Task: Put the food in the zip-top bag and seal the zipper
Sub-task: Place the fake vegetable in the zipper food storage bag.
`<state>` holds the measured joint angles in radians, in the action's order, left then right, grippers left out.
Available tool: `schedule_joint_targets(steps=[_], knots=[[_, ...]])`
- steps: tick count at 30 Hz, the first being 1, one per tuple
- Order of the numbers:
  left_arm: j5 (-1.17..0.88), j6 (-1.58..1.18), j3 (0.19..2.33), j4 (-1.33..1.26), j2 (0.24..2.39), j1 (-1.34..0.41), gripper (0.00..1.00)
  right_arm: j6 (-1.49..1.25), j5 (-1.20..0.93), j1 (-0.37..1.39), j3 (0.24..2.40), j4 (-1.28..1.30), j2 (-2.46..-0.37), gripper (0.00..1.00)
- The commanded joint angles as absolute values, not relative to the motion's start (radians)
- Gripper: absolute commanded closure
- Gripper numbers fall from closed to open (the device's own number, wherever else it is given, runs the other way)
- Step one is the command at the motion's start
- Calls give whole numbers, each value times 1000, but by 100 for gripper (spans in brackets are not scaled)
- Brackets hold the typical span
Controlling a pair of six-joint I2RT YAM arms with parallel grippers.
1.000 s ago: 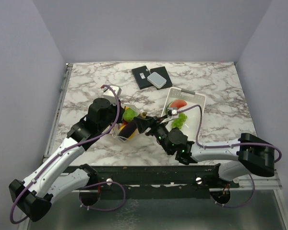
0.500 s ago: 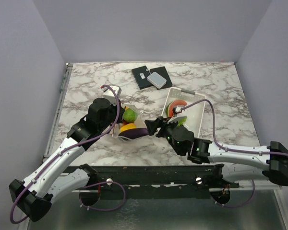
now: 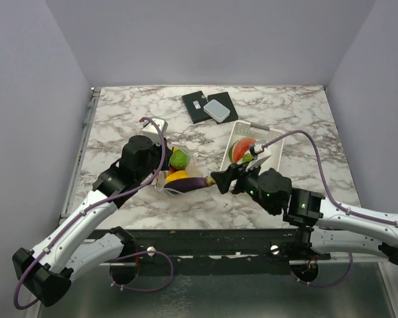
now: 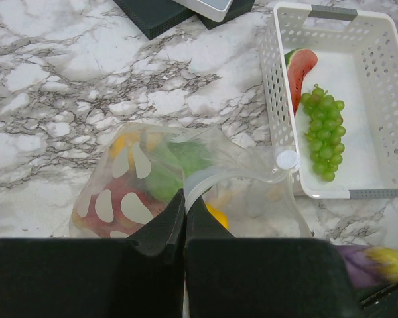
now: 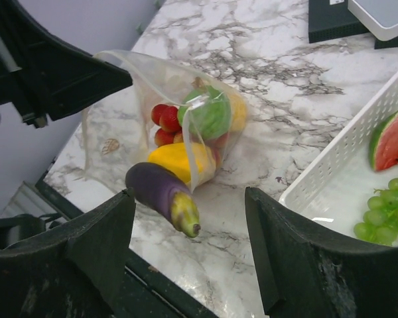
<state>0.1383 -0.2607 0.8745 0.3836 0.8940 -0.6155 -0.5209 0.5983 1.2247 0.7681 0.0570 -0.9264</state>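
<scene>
The dotted clear zip-top bag [image 3: 178,165] lies in the middle of the table. It holds a yellow lemon [image 5: 176,159], red strawberries [image 5: 162,122] and a green piece [image 5: 209,116]. My left gripper [image 4: 184,199] is shut on the bag's mouth edge with the zipper [image 4: 219,173] and holds the mouth open. The purple eggplant [image 5: 160,192] lies at the mouth with its stem end pointing out; how far in it sits I cannot tell. My right gripper [image 5: 189,199] is open and empty, just back from the eggplant's tip. It also shows in the top view [image 3: 219,180].
The white basket [image 3: 273,140] stands right of the bag, with a watermelon slice [image 4: 298,66] and green grapes [image 4: 322,136] in it. A black box with a grey case [image 3: 215,108] lies at the back. The table's front edge runs just below the eggplant.
My right gripper has let go of the eggplant at the bag's mouth and drawn back to the right, open. The left gripper and the bag have stayed put.
</scene>
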Motion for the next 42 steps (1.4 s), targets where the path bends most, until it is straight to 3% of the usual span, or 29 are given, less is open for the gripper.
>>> schedule_joint_targets(steps=[1, 13, 32, 42], knots=[[113, -260, 867, 361, 888, -616, 100, -517, 462, 1231, 844, 233, -897, 27], [116, -258, 867, 362, 888, -615, 100, -540, 361, 1208, 1025, 515, -998, 27], [117, -257, 867, 363, 893, -615, 100, -545, -129, 950, 987, 378, -1105, 32], [117, -257, 867, 364, 893, -616, 100, -554, -188, 939, 958, 329, -1176, 39]])
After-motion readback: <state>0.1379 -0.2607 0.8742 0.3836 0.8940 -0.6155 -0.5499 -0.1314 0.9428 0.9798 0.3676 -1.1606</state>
